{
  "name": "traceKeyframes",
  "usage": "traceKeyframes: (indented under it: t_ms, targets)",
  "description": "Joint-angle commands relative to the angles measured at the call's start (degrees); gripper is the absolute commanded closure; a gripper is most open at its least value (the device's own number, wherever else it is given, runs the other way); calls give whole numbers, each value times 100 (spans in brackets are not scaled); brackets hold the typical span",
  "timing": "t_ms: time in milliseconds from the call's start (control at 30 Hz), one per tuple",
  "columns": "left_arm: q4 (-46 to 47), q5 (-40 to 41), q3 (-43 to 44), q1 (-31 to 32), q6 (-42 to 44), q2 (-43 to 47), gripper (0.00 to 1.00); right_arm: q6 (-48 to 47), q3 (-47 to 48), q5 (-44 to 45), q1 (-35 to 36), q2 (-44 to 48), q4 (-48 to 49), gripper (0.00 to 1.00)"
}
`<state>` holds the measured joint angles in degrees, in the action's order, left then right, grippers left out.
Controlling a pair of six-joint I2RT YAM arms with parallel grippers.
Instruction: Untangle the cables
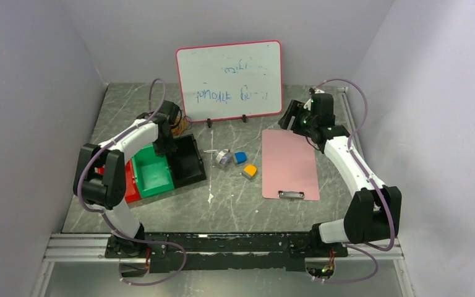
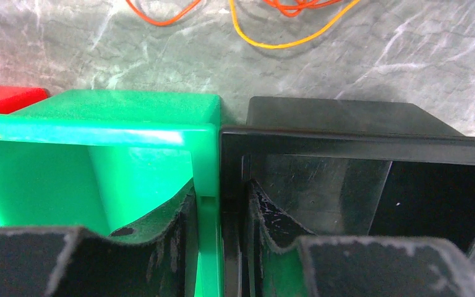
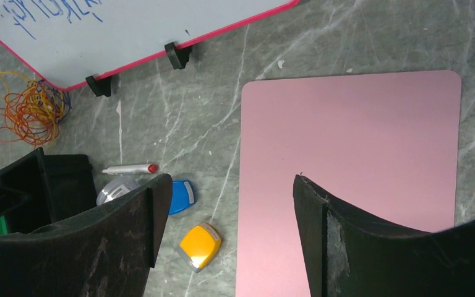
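Note:
The cables [image 3: 31,111] lie as a small orange, yellow and dark tangle on the table by the whiteboard's left foot. The top view shows a bit of the cables [image 1: 181,128] behind the left wrist, and orange and yellow loops of the cables [image 2: 272,38] run along the top of the left wrist view. My left gripper [image 2: 221,193] straddles the touching walls of the green bin [image 2: 130,117] and black bin [image 2: 346,133], one finger inside each, clamped on them. It holds no cable. My right gripper [image 3: 232,185] hangs open and empty over the pink clipboard's left edge, far from the tangle.
A whiteboard [image 1: 230,80] stands at the back. A pink clipboard [image 1: 289,164] lies right of centre. Red [image 1: 130,189], green [image 1: 151,173] and black [image 1: 185,161] bins sit in a row at the left. A tape roll [image 1: 223,158], a blue piece [image 1: 240,157], a yellow piece [image 1: 250,171] and a pen [image 3: 130,168] lie mid-table.

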<state>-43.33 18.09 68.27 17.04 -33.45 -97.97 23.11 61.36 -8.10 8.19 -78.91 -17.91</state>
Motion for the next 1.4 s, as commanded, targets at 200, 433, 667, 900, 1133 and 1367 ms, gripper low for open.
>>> traceKeyframes:
  t_ms: [200, 433, 667, 900, 1133, 1367]
  targets:
    - [376, -773, 474, -7, 88, -556, 71, -57, 87, 76, 49, -77, -14, 25]
    - [378, -892, 682, -10, 165, -559, 53, -55, -1, 195, 80, 19, 50, 22]
    - [461, -949, 700, -28, 334, -170, 42, -134, -32, 511, 305, 235, 173, 14]
    - [712, -765, 504, -178, 656, 950, 33, -208, 151, 1144, 1189, 277, 372, 11]
    - [1315, -803, -235, -1316, 719, 2404, 29, -43, 739, 1514, 2727, -480, 548, 11]
    - [1469, -478, -790, -2234, 816, 3131, 29, -25, 1907, 1687, 4035, -1917, 605, 12]
